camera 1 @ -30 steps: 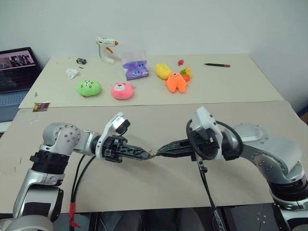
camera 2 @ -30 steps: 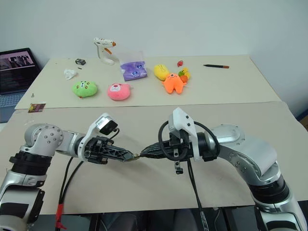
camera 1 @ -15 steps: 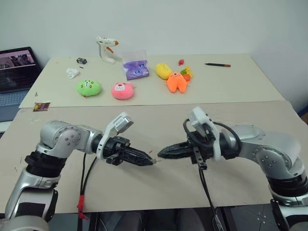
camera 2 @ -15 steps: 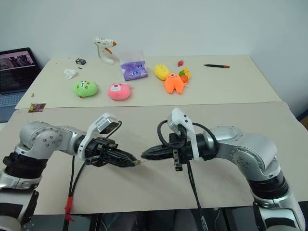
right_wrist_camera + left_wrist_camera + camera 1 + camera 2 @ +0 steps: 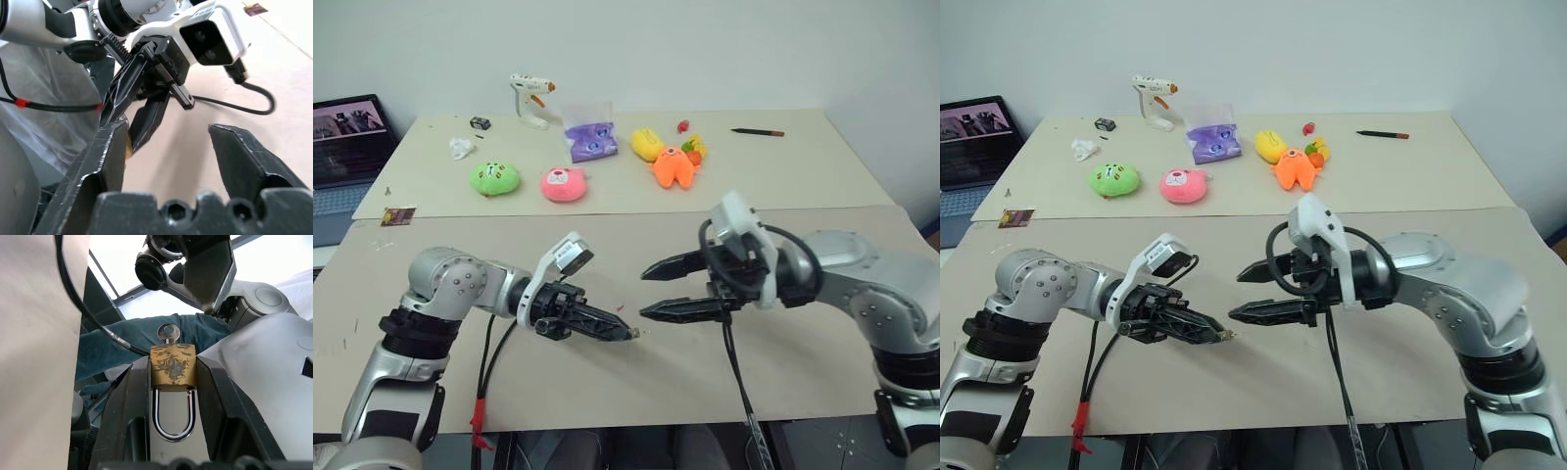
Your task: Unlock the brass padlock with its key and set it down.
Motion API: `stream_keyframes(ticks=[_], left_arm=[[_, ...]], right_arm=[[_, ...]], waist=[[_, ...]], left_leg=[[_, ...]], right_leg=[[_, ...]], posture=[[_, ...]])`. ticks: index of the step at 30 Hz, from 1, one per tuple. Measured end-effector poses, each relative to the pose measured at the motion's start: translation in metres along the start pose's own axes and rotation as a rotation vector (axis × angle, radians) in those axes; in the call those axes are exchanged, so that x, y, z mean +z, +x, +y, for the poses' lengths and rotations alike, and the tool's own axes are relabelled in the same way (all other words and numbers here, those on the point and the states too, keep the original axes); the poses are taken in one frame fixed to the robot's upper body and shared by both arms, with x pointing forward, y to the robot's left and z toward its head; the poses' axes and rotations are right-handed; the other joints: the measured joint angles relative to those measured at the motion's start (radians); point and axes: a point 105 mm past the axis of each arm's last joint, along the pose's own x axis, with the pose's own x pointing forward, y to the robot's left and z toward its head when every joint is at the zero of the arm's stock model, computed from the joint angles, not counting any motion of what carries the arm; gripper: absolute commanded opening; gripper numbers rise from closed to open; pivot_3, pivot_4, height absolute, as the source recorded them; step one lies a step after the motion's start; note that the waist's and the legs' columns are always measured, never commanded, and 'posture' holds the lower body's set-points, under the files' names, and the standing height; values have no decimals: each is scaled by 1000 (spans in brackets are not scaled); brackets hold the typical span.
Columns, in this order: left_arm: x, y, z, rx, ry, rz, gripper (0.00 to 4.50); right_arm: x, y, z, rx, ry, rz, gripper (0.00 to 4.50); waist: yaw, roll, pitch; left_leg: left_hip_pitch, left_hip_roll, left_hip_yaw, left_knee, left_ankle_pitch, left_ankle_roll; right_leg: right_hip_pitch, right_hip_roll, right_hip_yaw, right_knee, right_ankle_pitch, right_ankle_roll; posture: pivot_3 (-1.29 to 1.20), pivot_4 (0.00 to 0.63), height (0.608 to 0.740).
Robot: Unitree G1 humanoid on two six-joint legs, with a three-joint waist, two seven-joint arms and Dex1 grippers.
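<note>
In the left wrist view the brass padlock (image 5: 172, 366) sits clamped between my left gripper's (image 5: 172, 363) two black fingers. Its silvery shackle (image 5: 171, 431) points back toward the wrist. The key (image 5: 168, 332) sticks out of the padlock's far end. From the head, my left gripper (image 5: 628, 333) points right, with the padlock (image 5: 1226, 336) a small glint at its tip. My right gripper (image 5: 646, 292) faces it from the right, a little higher, open, with nothing between its fingers (image 5: 105, 156). It stands apart from the key.
On the far table lie a green plush (image 5: 493, 178), a pink plush (image 5: 562, 184), an orange plush (image 5: 673, 166), a purple bag (image 5: 589, 140), a glue gun (image 5: 529, 98) and a pen (image 5: 756, 131). A laptop (image 5: 342, 147) sits at far left.
My right gripper was shut at the left gripper's tip, by the key. It has opened wide and drawn back, up and to the right. The left gripper still grips the padlock.
</note>
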Motion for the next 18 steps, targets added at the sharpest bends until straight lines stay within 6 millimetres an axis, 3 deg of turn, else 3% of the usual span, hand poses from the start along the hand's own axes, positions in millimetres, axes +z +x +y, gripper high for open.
stream_keyframes(ticks=[6, 10, 18], left_arm=[[12, -6, 2, -12, -40, -47, 811], [14, -6, 0, -29, -51, -46, 811], [17, -2, -3, -49, -56, -30, 811]], right_arm=[[-6, 1, 16, 23, -107, 32, 3079], [-22, 10, 26, 52, -148, 70, 3079], [-30, 19, 23, 43, -201, 78, 3079]], waist=[[-1, 0, 0], [-1, 0, 0], [0, 0, 0]], left_leg=[[0, 0, 0, 0, 0, 0], [0, 0, 0, 1, 0, 0], [0, 0, 0, 1, 0, 0]], right_leg=[[0, 0, 0, 1, 0, 0], [0, 0, 0, 1, 0, 0], [0, 0, 0, 1, 0, 0]], posture=[[0, 150, 740], [0, 150, 740], [0, 150, 740]])
